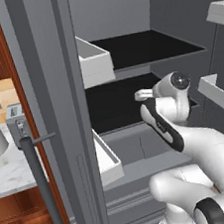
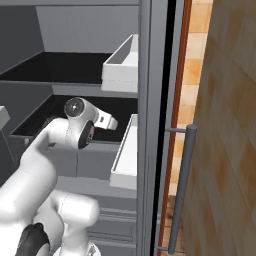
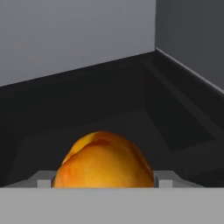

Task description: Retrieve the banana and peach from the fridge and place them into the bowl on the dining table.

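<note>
The arm reaches deep into the open fridge (image 1: 125,42), its hand over the lower dark shelf (image 1: 113,109). From the hand view, the peach (image 3: 104,161) sits right between the jaws, a fingertip (image 3: 43,180) at each side. Whether they actually clamp it, I cannot tell.
</note>
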Available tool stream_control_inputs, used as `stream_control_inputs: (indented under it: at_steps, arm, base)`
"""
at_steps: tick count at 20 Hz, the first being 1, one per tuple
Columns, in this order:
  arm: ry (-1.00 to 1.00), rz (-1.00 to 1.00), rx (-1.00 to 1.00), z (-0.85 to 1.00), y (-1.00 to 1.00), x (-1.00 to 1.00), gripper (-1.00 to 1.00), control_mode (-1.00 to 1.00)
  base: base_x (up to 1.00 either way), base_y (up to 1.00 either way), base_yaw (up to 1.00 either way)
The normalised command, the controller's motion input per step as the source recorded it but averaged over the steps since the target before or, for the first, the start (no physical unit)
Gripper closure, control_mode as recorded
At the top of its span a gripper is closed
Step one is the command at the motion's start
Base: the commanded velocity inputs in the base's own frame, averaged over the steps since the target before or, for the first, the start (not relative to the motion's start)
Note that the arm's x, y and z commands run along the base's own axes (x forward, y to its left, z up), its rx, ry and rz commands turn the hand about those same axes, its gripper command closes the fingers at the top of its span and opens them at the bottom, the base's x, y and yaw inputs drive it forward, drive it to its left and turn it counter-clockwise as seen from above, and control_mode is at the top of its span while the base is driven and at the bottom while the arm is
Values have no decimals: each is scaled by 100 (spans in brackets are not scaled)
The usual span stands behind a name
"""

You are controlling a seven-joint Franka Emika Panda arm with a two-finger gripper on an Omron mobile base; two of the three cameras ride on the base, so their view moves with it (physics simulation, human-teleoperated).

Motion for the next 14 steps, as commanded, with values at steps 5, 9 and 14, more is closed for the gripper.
stream_control_inputs:
  at_steps: [5,9,14]
  arm:
    - [19,4,1,94,-3,-100,100,-100]
    - [15,9,0,33,0,-100,100,-100]
    - [2,9,0,0,1,-100,100,-100]
  base:
    - [0,0,0]
    - [0,0,0]
    - [0,0,0]
